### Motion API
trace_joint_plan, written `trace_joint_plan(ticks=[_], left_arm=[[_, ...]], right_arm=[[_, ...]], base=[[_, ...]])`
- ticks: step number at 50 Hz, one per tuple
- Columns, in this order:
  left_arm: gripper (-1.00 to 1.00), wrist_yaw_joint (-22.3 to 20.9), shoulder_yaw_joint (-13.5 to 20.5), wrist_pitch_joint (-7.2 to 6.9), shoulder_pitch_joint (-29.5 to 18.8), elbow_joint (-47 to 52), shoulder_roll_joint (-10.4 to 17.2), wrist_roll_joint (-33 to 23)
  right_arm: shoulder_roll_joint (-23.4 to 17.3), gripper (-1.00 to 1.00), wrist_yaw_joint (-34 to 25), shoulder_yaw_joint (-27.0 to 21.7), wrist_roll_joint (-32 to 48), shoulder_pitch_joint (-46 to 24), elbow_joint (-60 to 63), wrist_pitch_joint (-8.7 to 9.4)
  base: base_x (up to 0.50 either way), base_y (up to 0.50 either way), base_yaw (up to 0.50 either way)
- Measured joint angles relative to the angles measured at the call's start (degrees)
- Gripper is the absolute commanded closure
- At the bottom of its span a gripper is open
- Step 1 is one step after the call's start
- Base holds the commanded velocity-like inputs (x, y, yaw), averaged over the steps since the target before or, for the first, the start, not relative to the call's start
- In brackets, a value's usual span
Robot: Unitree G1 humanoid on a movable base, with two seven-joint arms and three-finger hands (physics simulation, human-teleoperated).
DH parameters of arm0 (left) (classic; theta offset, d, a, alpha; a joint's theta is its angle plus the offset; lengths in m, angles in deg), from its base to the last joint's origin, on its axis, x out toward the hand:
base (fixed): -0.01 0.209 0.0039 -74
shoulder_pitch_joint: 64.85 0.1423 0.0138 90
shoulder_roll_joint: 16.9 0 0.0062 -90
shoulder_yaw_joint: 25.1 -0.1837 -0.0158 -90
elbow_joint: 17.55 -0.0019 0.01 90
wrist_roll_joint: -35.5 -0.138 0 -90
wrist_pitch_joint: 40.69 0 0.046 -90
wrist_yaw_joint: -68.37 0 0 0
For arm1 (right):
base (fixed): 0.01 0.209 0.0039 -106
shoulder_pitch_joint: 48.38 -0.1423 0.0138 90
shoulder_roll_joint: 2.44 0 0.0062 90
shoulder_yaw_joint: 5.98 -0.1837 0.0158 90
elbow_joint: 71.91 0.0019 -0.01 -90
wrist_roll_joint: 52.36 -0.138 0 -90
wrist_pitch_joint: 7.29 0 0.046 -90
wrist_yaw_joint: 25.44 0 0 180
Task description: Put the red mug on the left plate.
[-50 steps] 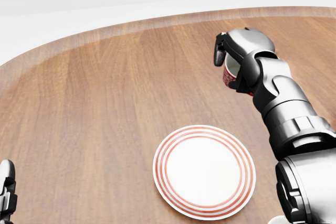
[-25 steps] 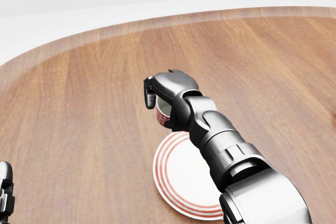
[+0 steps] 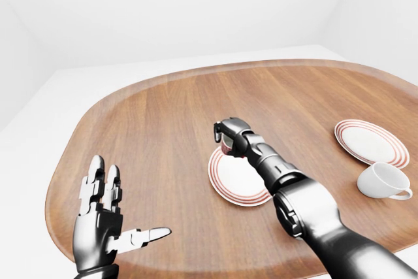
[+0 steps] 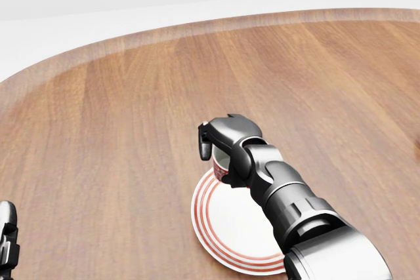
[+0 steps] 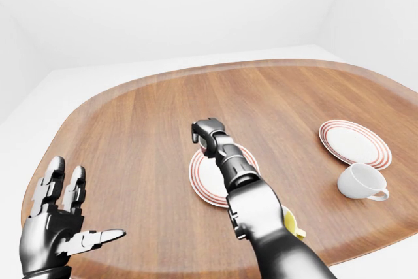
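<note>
The red mug (image 4: 221, 168) is held in my right hand (image 4: 218, 154), whose fingers close round its rim and side. Only a strip of its red and white wall and part of its pale inside show under the hand. It hangs over the upper left rim of the left plate (image 4: 226, 231), a white plate with red rings. Whether the mug touches the plate I cannot tell. My right forearm covers the plate's right part in the head view. My left hand (image 3: 104, 217) is open, fingers spread, low at the left of the left-eye view and far from the plate.
A second red-ringed plate (image 3: 371, 142) lies at the right of the round wooden table (image 3: 157, 115). A white cup (image 3: 384, 181) stands upright just below that plate. A yellow thing (image 5: 290, 221) peeks out behind my right arm.
My right hand has carried the mug from the upper right down and leftward to the left plate's rim. In the last half second it shifted slightly right and lower.
</note>
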Motion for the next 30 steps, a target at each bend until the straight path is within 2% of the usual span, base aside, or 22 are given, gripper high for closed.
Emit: trace_joint_plan(ticks=[11, 30], left_arm=[[-1.00, 0.3, -0.2, 0.00, 0.0, -0.1, 0.2, -0.1], [-1.00, 0.4, -0.2, 0.00, 0.1, -0.3, 0.3, 0.0]], right_arm=[[-0.6, 1.00, -1.0, -1.0, 0.2, 1.9, -0.6, 0.12], [-1.0, 1.00, -0.6, -2.0, 2.8, 5.4, -1.4, 2.57]], base=[[0.00, 0.00, 0.00], [0.00, 0.00, 0.00]])
